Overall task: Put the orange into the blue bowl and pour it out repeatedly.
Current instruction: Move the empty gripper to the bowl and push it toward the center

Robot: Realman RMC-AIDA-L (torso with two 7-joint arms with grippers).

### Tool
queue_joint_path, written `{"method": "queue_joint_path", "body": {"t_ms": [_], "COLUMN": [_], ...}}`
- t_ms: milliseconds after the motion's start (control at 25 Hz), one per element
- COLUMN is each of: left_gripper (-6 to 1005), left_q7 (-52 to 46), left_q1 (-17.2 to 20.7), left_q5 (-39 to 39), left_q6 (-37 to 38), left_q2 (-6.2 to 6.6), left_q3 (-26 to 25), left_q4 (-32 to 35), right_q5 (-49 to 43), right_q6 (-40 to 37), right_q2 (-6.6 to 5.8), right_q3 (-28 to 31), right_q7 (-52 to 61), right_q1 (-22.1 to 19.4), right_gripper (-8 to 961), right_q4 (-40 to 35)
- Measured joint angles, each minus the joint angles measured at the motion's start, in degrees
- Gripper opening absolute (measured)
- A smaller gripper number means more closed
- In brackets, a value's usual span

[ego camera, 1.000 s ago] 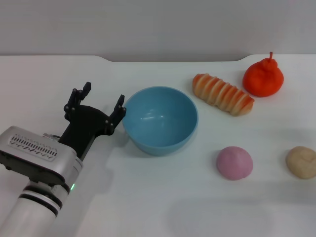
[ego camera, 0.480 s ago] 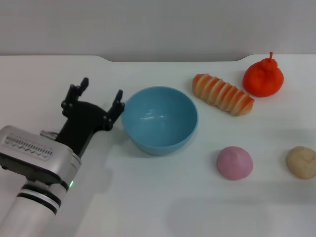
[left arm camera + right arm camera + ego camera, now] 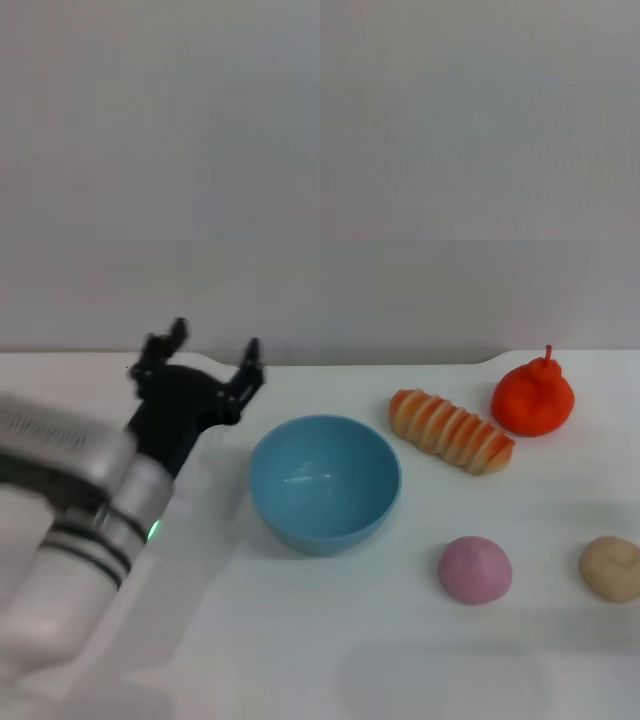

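The orange (image 3: 534, 397), bright red-orange with a stem nub, sits on the white table at the far right of the head view. The blue bowl (image 3: 325, 482) stands upright and empty near the middle. My left gripper (image 3: 207, 353) hangs open above the table, to the left of and behind the bowl, with nothing between its fingers. It touches neither the bowl nor the orange. The right gripper is out of view. Both wrist views show only flat grey.
A striped orange-and-cream bread loaf (image 3: 450, 430) lies between the bowl and the orange. A pink ball (image 3: 475, 569) and a beige lump (image 3: 611, 567) sit at the front right. The table's back edge (image 3: 350, 363) meets a grey wall.
My left arm has risen and swung toward the back of the table, away from the bowl's left rim. The gripper stays open. Bowl and orange have not moved.
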Motion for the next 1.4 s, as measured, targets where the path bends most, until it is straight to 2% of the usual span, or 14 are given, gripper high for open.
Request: {"method": "queue_joint_path", "body": {"t_ms": [80,120,160,240,320,400,560,600,680,840,1160,1400], "left_gripper": [796,796,796,796,795,795,794,794,793,792,791,789], "left_q7": [0.3,0.4,0.5,0.7,1.7,3.5,9.5,10.6,11.6,12.6,13.5,14.1], "left_q1": [0.3,0.5,0.6,0.6,0.5,0.1,-3.2,-4.3,-6.7,-10.3,-13.4,-14.5], "left_q5": [3.2,4.2,5.4,6.3,7.0,7.2,6.3,5.7,3.8,2.0,0.9,0.5], "left_q6": [13.8,18.6,26.7,35.5,47.4,57.5,83.2,88.2,95.6,99.1,94.9,95.0], "left_q2": [1.15,1.28,1.37,1.36,1.21,0.39,-3.38,-3.88,-3.72,-3.66,-3.98,-3.99], "left_q3": [-6.2,-8.5,-12.3,-16.8,-22.0,-27.0,-44.0,-47.4,-52.1,-56.8,-55.8,-55.3], "left_q4": [6.7,8.7,12.0,15.5,19.8,22.9,25.7,25.6,24.0,17.2,8.2,4.9], "right_q5": [0.0,0.0,0.0,0.1,0.1,0.1,0.1,0.1,0.1,-0.2,-0.2,-0.3], "right_q6": [0.4,0.4,0.6,0.8,1.1,1.2,1.2,1.2,1.2,1.2,1.2,1.3], "right_q2": [0.00,0.00,-0.02,-0.07,-0.08,-0.08,-0.09,-0.09,-0.09,-0.17,-0.17,-0.17], "right_q3": [0.2,0.2,0.3,0.6,0.6,0.6,1.2,1.3,1.3,1.3,1.3,1.3], "right_q7": [0.0,0.0,0.0,0.0,0.0,0.0,0.0,0.0,0.0,0.0,0.0,0.0], "right_q1": [0.1,0.1,0.1,0.1,0.2,0.2,0.2,0.2,0.3,0.4,0.5,0.5], "right_gripper": [734,734,734,734,734,734,733,733,733,733,733,732], "right_q4": [0.0,0.0,0.0,0.0,0.0,0.0,0.0,0.0,-0.1,-0.1,-0.2,-0.1]}}
